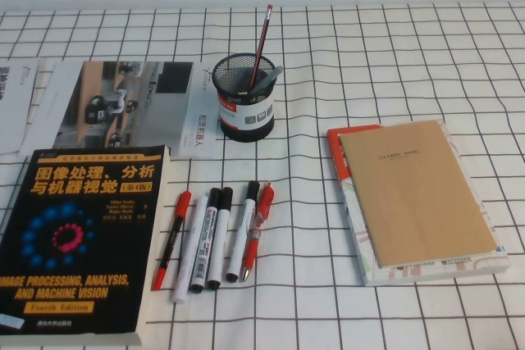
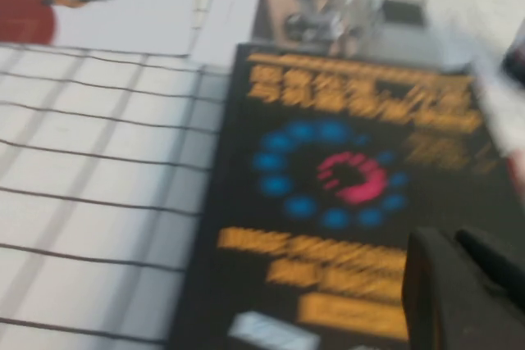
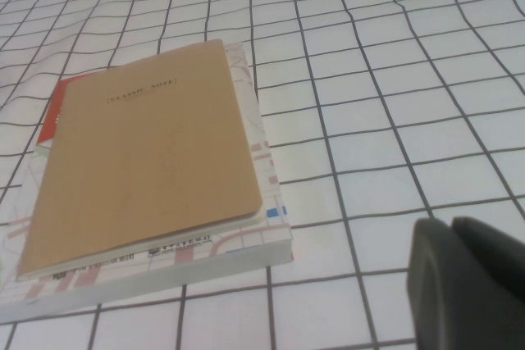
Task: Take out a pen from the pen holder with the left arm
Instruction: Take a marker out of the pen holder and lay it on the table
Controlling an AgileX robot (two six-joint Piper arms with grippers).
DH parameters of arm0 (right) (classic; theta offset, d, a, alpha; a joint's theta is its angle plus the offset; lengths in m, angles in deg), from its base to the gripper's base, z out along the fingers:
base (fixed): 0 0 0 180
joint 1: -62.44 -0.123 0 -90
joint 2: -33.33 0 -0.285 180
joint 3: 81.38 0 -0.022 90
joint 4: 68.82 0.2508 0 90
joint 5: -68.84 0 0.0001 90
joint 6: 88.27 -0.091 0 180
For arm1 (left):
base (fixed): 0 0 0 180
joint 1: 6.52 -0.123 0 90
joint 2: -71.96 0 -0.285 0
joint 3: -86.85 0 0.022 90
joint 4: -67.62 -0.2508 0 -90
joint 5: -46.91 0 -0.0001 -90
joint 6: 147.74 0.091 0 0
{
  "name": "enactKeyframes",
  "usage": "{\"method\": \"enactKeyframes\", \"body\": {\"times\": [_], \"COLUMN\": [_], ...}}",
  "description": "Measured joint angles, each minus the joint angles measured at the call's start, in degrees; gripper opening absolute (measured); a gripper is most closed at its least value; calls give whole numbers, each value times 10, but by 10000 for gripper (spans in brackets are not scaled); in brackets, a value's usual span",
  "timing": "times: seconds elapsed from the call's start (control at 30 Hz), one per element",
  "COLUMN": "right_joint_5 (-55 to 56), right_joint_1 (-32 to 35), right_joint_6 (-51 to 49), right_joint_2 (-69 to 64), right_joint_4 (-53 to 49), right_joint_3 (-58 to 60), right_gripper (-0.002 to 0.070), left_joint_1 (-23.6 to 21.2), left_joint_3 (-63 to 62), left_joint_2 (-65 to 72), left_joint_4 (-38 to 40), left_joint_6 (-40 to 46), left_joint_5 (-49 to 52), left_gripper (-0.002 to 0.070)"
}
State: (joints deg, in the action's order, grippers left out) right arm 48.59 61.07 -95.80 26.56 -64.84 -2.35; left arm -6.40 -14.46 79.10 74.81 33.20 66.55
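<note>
A black mesh pen holder (image 1: 244, 96) stands mid-way across the white gridded surface (image 1: 385, 55), behind a row of loose markers (image 1: 215, 235). A red-striped pencil (image 1: 262, 38) rises tall from it and a grey pen (image 1: 267, 80) leans on its rim. Both look light, stiff and smooth, so pinch the exposed upper shaft and lift straight up, clear of the rim. The left gripper (image 2: 454, 243), fingers together, hangs over the black textbook (image 2: 344, 202), seemingly well short of the holder. The right gripper (image 3: 449, 231), fingers also together, sits beside the tan notebook (image 3: 148, 145).
</note>
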Motion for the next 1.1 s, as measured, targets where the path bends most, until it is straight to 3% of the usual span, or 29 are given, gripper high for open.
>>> {"method": "enactKeyframes", "body": {"times": [0.27,0.47,0.73,0.93,1.1], "right_joint_5": [0,0,0,0,0], "right_joint_1": [0,0,0,0,0], "right_joint_6": [0,0,0,0,0], "right_joint_2": [0,0,0,0,0], "right_joint_4": [0,0,0,0,0], "right_joint_3": [0,0,0,0,0], "right_gripper": [-16,-16,-16,-17,-17], "left_joint_1": [0,0,0,0,0], "left_joint_3": [0,0,0,-86,-185], "left_joint_2": [0,0,0,25,146], "left_joint_4": [328,392,387,173,96], "left_joint_6": [-160,-174,-171,-118,-4], "left_joint_5": [-118,-178,-256,-153,-113], "left_gripper": [-1,-1,-1,-1,-1]}}
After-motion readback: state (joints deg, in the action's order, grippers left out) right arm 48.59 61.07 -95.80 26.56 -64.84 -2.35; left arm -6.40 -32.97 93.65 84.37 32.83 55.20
